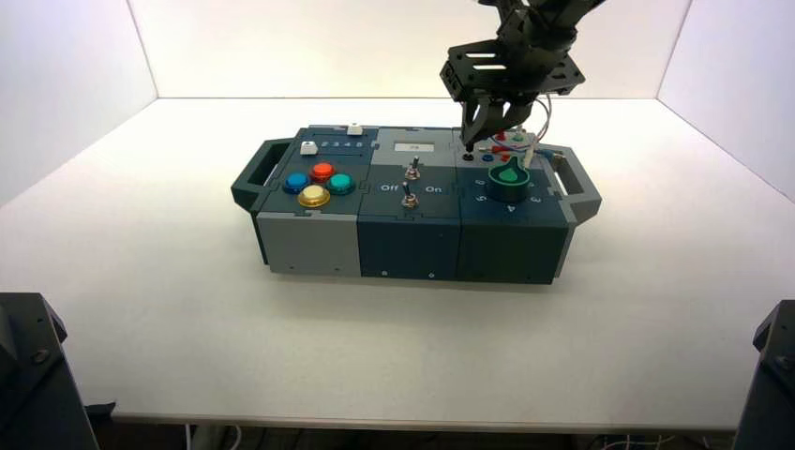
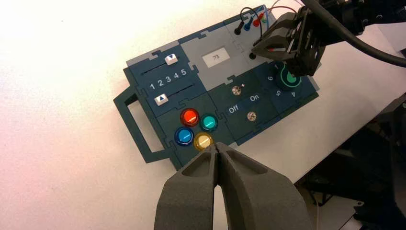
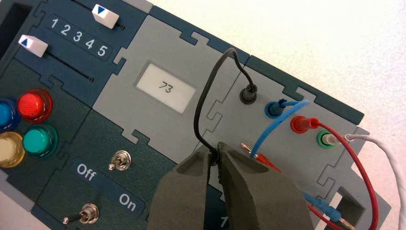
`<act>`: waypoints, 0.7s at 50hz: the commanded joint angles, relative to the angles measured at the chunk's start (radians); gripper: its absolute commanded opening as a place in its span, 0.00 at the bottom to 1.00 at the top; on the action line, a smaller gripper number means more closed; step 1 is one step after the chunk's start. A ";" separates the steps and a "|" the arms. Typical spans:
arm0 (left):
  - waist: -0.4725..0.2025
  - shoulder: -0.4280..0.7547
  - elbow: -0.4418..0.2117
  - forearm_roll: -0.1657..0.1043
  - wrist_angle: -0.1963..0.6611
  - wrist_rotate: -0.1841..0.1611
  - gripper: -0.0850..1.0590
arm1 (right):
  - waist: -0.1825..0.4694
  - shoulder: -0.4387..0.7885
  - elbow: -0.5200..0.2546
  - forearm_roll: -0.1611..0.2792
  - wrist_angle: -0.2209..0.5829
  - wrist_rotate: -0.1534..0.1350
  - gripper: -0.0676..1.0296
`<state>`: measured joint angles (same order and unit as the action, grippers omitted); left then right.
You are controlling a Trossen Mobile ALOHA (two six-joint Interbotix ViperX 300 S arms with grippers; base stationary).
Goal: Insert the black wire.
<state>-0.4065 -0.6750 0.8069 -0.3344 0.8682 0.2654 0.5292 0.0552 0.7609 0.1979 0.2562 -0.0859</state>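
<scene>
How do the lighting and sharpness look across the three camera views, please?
High view: bright, even light, with a soft shadow below the box; left wrist view: a pinkish cast on the table and small highlights on the buttons; right wrist view: display digits crisp.

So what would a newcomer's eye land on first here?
Probably the right claw, over the box's right part, gripping the black wire, whose other end sits in the black socket. Next come the four bright buttons, red, green, blue and yellow, clustered on the box's left side. The idle left claw, outside the high view, draws little notice.
</scene>
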 commanded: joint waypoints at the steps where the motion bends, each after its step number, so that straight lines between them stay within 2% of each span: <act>1: 0.002 -0.006 -0.034 0.000 -0.005 -0.002 0.05 | 0.003 0.011 -0.021 0.002 0.035 0.002 0.04; 19: 0.002 -0.009 -0.034 0.000 -0.003 -0.002 0.05 | 0.003 0.032 -0.031 0.003 0.080 0.005 0.04; 35: 0.002 -0.006 -0.035 0.000 -0.002 -0.002 0.05 | 0.003 0.028 -0.021 0.003 0.081 0.005 0.04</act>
<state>-0.4065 -0.6780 0.8053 -0.3344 0.8682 0.2654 0.5262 0.0874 0.7256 0.1963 0.3175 -0.0859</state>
